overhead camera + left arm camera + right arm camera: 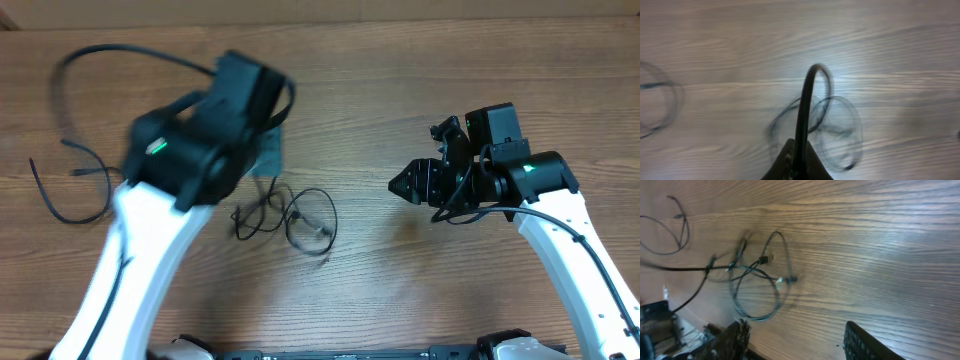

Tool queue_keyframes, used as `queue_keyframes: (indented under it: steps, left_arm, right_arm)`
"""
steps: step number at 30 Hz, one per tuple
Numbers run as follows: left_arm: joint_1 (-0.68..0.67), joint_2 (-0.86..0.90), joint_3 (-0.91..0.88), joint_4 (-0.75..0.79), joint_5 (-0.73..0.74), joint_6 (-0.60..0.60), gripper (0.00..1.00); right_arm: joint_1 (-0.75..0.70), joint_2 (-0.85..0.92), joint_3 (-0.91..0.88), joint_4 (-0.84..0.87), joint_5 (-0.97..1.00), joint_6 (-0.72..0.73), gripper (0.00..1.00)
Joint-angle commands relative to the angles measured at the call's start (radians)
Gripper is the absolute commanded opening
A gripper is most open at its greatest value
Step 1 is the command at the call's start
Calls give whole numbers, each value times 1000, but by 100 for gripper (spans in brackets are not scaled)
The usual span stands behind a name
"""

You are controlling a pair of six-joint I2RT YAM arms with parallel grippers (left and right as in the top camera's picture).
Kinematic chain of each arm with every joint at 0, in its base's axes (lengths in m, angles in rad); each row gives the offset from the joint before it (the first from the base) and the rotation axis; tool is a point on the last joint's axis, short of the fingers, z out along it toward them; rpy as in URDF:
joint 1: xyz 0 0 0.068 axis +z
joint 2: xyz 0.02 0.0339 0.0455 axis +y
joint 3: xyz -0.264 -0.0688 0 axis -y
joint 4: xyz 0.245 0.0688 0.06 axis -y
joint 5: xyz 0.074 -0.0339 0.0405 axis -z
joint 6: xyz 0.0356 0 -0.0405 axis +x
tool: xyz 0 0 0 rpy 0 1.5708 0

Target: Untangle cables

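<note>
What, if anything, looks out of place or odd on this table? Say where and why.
The knotted cables at the middle of the table overlap in messy loops. One loose cable lies apart at the left. The left gripper pinches a cable strand arching upward. Nothing looks damaged or spilled.

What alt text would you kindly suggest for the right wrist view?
A tangle of thin black cables lies on the wooden table, beyond the open fingers of the right gripper; another looped cable lies apart at upper left.
</note>
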Motion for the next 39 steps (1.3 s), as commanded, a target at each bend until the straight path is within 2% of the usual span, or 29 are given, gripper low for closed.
queue_keyframes:
  steps: [1, 5, 12, 23, 28, 30, 33, 34, 35, 36, 37, 39]
  left_arm:
    - [3, 27, -40, 110, 201, 76, 4]
    - [3, 26, -23, 192, 304, 150, 4]
    - [3, 25, 81, 182, 488, 289, 4]
    - [4, 3, 275, 160, 499, 293, 4]
    - [10, -1, 393, 153, 494, 292, 4]
    - [23, -2, 443, 140, 494, 285, 4]
    - [48, -8, 489, 118, 494, 283, 4]
    - [61, -13, 498, 112, 494, 284, 4]
    - [69, -16, 500, 107, 494, 284, 4]
    - [79, -21, 500, 100, 495, 283, 4]
    - [86, -23, 499, 82, 494, 284, 4]
    - [87, -16, 499, 62, 494, 285, 4]
  right_arm:
    - [35, 2, -16, 3, -50, 4, 59]
    - [96, 24, -23, 9, -50, 5, 59]
    - [204, 124, -23, 117, -44, 31, 58]
    - [228, 263, -23, 206, -34, 35, 58]
    - [228, 299, -23, 210, 30, 50, 46]
    - [228, 301, -23, 209, 92, 101, 37]
    - [228, 301, -23, 201, 190, 209, 15]
    - [228, 301, -23, 198, 219, 247, 13]
    - [227, 301, -23, 198, 233, 273, 13]
    - [227, 301, -23, 199, 235, 290, 18]
    - [227, 301, -23, 211, 215, 296, 29]
    - [227, 301, -23, 229, 161, 281, 37]
